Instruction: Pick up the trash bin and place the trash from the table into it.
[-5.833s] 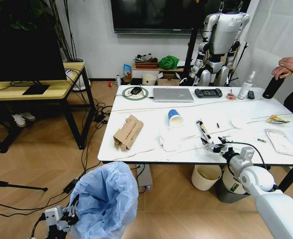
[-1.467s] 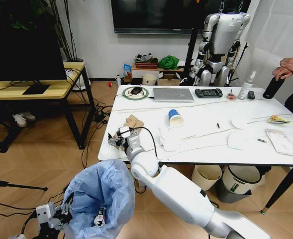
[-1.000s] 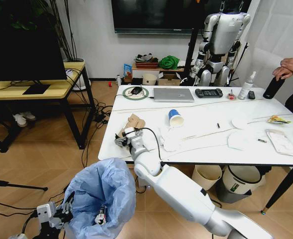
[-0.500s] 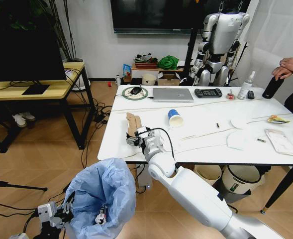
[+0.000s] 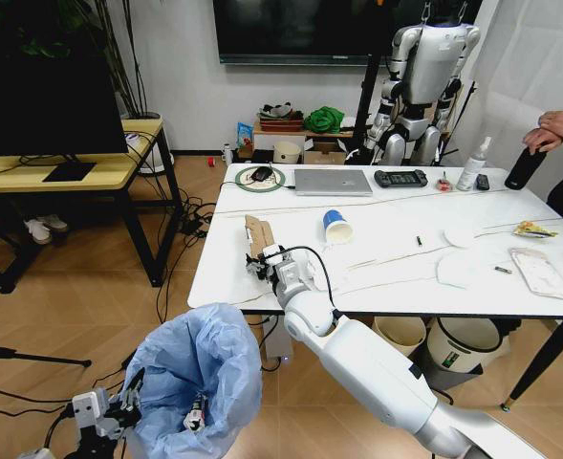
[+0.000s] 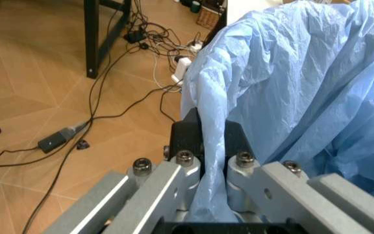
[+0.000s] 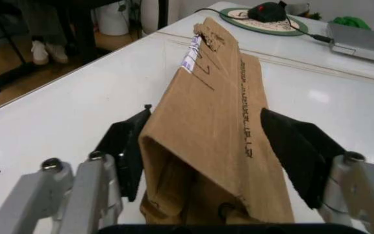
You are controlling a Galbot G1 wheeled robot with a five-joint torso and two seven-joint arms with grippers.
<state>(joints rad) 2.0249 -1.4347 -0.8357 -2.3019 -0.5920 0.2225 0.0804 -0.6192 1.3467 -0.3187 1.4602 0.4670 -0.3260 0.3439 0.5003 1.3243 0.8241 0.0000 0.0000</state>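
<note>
Jaws of the right gripper (image 7: 206,161) straddle the crushed brown cardboard carton (image 7: 223,131), one pad apart, so should close squarely; left gripper (image 6: 203,161) pinches the crinkled light-blue bin bag (image 6: 291,87).

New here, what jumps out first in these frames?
The right hand reaches over the near left part of the table, its fingers either side of the crushed cardboard carton, one pad still apart. Low on the left, the left hand grips the puffy blue-lined trash bin by its rim.

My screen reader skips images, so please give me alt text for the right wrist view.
The right gripper straddles a crushed brown cardboard carton lying on the white table, its black pads on either side with a gap on one side. Beyond lie a round mat with a mouse and a laptop.
</note>
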